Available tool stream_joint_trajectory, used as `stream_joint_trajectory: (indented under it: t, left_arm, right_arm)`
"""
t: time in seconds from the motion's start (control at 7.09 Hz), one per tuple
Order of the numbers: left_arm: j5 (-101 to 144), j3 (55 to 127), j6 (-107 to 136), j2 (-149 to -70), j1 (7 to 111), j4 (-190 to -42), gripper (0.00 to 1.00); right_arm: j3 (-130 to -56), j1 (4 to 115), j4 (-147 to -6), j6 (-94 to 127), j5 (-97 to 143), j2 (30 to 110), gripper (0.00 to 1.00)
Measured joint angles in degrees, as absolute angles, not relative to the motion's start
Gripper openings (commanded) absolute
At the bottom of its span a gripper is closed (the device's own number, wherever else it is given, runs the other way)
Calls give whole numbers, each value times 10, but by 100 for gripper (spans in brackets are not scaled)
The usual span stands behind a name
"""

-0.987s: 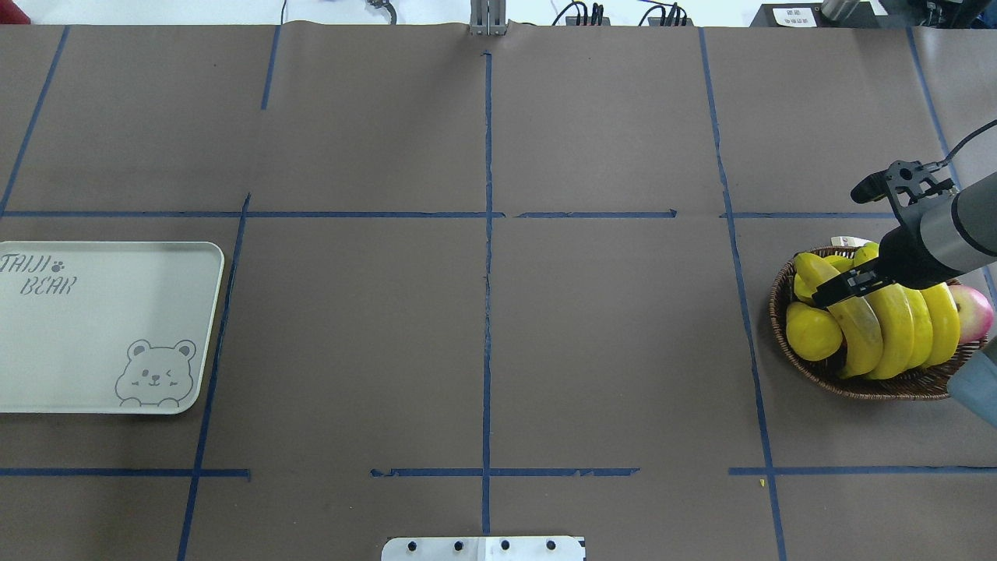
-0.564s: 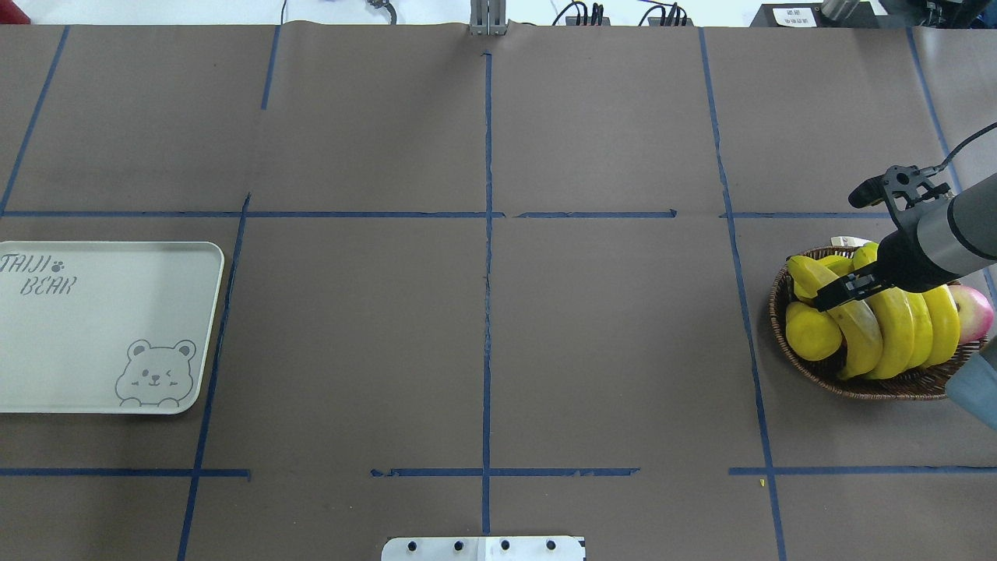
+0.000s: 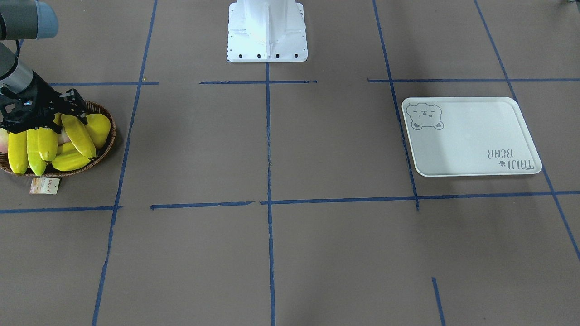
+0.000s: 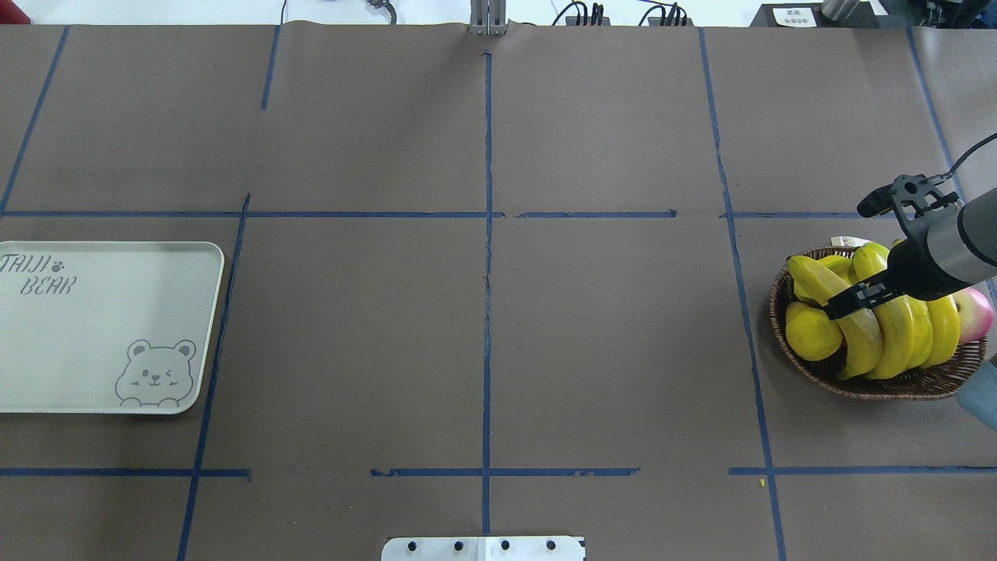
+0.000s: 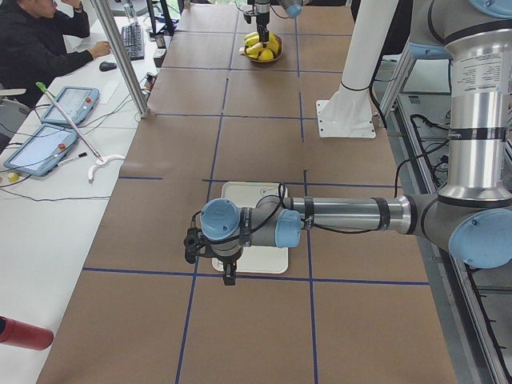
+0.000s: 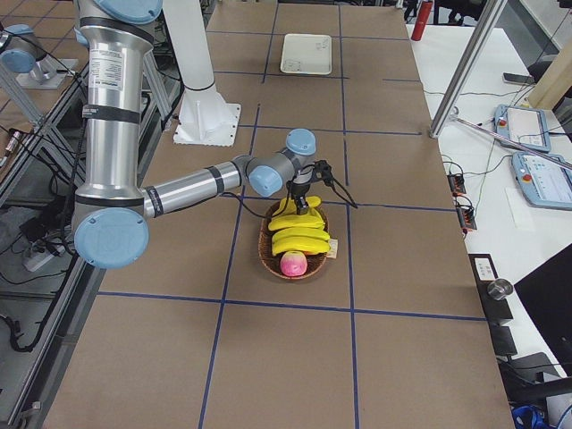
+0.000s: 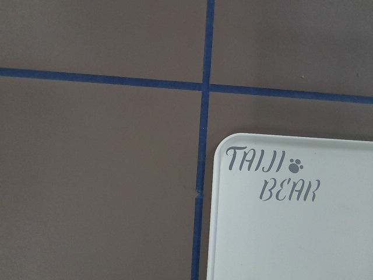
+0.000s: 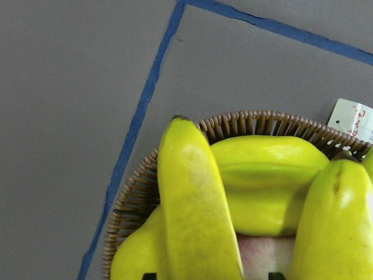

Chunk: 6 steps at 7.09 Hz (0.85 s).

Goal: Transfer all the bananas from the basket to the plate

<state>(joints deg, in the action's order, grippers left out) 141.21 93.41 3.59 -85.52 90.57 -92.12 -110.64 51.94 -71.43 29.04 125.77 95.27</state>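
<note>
R fingers (image 4: 838, 310), apart, were lowered astride long curved yellow banana (image 8: 195, 204), dark wicker basket (image 4: 794, 351) beneath; grasp pending. L fingers (image 5: 230, 277): can't tell if open or closed; empty, above the white plate.

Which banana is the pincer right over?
The end banana beside the plump yellow fruit: the right pincer straddles it alone, while the others lie farther along the row.

The bananas (image 4: 896, 331) lie in the basket (image 4: 857, 387), well apart from the plate (image 4: 93, 343).
</note>
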Motion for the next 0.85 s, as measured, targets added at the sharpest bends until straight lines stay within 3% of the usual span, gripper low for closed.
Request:
stream_joint_trajectory:
  t: [0.28,0.7,0.85]
  left_arm:
    - [1412,934,36,-855,906,-921,100]
    - [1412,934,37,-856,905,-921,100]
    - [1412,934,37,-856,905,-921,100]
  right_arm:
    - [-1107,519,-714,289,1258,953,58]
    - [-1107,519,-715,288,1260,954,9]
    - [-1108,519,-715,288,1262,954,3]
